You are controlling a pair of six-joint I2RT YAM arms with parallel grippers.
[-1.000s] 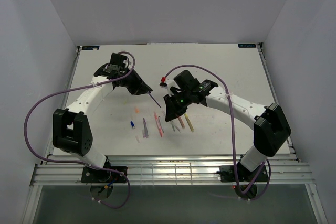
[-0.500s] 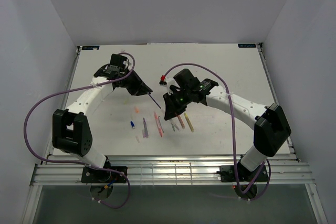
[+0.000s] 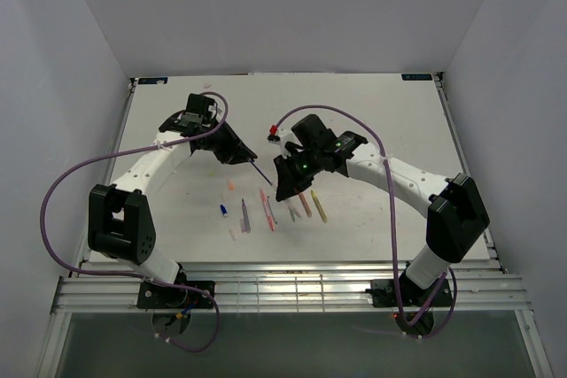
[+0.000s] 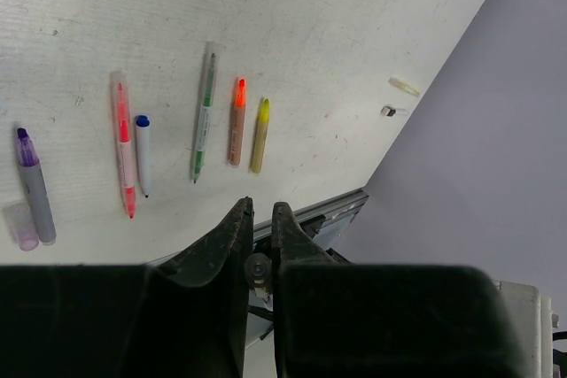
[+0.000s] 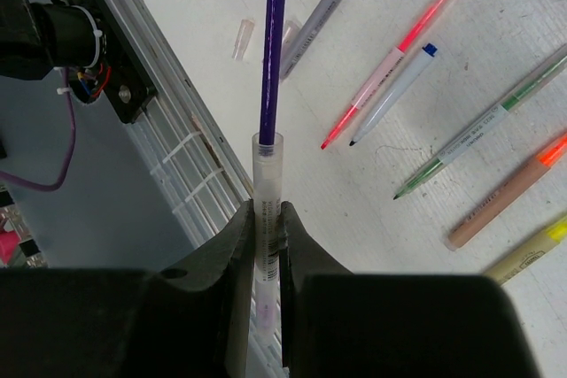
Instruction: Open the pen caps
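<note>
Right gripper (image 5: 267,214) clamped on clear tube (image 5: 267,170) sleeved over end of purple pen (image 5: 275,42). Left gripper (image 4: 260,212) pinched on pen's opposite end, seen end-on. Pen held tilted above table (image 3: 372,112). Loose cap (image 5: 243,39) lies on table, 9 o'clock of purple marker (image 5: 321,8) in right wrist view. Row of pens (image 3: 266,208) at 6 o'clock of held pen.

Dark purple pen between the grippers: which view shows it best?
Right wrist: the dark purple pen runs up the frame, its end in a clear tube pinched by the right gripper. Top external: a thin dark line. Left wrist: only its round end in the left gripper.
</note>
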